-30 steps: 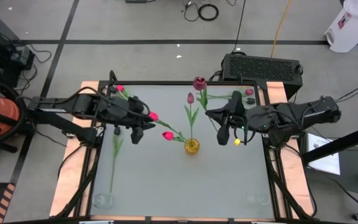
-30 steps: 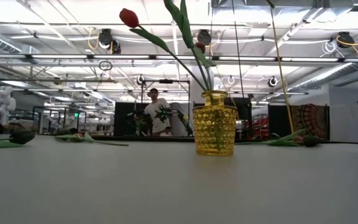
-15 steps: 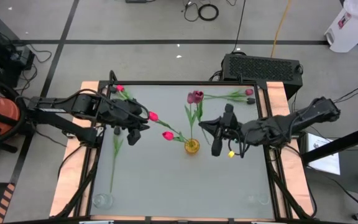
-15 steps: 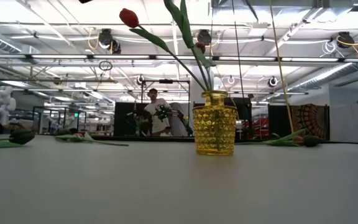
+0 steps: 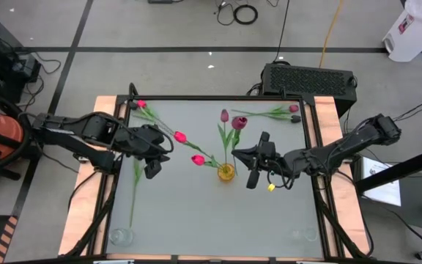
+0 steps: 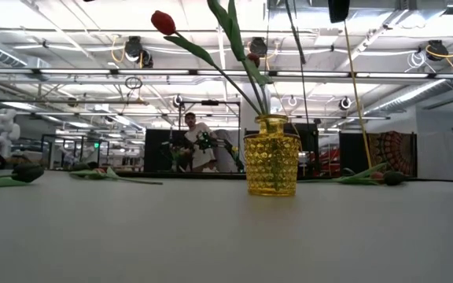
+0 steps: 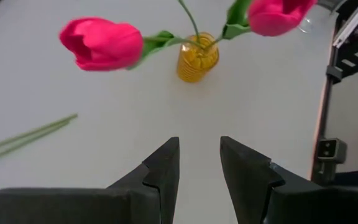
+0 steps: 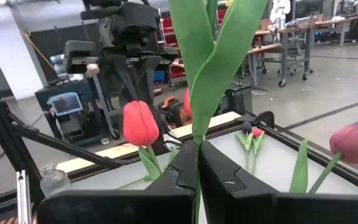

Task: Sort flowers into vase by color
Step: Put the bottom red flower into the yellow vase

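A yellow vase (image 5: 226, 172) (image 6: 272, 165) stands mid-table with three pink or red tulips (image 5: 180, 136) in it. Just right of the vase, my right gripper (image 5: 239, 155) (image 8: 196, 167) is shut on a maroon tulip (image 5: 239, 122), held upright. Left of the vase, my left gripper (image 5: 151, 166) (image 7: 199, 167) hangs open above the table with nothing between its fingers. A red tulip (image 5: 141, 104) lies flat at the far left, another tulip (image 5: 293, 108) at the far right. My right gripper pinches the maroon tulip's green stem (image 8: 195, 144) between its two fingers, just below where the leaves (image 8: 210, 56) branch. The fingers come in about level from the table's right side, across the stem. The tulip stands upright and lifted, head above the fingers; its lower end is hidden.
A clear glass vase (image 5: 121, 236) at the near left corner stands empty beside a long green stem (image 5: 135, 183). A second clear vase (image 5: 304, 235) stands at the near right corner. A black box (image 5: 310, 78) sits beyond the far edge. A person (image 6: 199, 141) is in the room behind.
My right gripper has come down and toward the yellow vase, tipping to about level, still shut on the maroon tulip, whose head has moved from the far edge toward the vase. My left gripper has shifted a little toward the near left and tipped downward.
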Robot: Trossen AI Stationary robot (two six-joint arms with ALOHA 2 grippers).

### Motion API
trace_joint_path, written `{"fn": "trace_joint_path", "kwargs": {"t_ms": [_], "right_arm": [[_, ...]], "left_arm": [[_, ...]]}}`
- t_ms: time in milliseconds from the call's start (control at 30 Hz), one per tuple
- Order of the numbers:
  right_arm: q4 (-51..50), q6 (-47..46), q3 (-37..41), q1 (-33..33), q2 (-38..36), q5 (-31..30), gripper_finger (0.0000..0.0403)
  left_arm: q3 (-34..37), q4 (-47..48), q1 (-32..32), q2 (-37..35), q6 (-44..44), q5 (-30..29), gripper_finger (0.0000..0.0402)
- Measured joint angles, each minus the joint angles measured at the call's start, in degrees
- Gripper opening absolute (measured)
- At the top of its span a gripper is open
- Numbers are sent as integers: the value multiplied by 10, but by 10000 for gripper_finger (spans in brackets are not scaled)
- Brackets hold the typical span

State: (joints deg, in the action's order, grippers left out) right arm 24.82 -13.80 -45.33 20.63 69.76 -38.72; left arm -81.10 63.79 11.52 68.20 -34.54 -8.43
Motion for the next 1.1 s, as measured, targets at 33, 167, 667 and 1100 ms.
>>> {"fn": "trace_joint_path", "kwargs": {"t_ms": [33, 167, 667, 1100], "right_arm": [[11, 2, 7, -1, 0, 0, 0], [11, 1, 29, -10, 0, 0, 0], [31, -3, 37, -68, 20, 73, 0], [94, -4, 38, -92, 66, 101, 0]], "left_arm": [[0, 0, 3, 0, -7, 1, 123], [0, 0, 13, 0, -27, 2, 123], [0, -22, 25, 0, -42, -23, 123], [0, -34, 25, 0, -42, -30, 123]]}}
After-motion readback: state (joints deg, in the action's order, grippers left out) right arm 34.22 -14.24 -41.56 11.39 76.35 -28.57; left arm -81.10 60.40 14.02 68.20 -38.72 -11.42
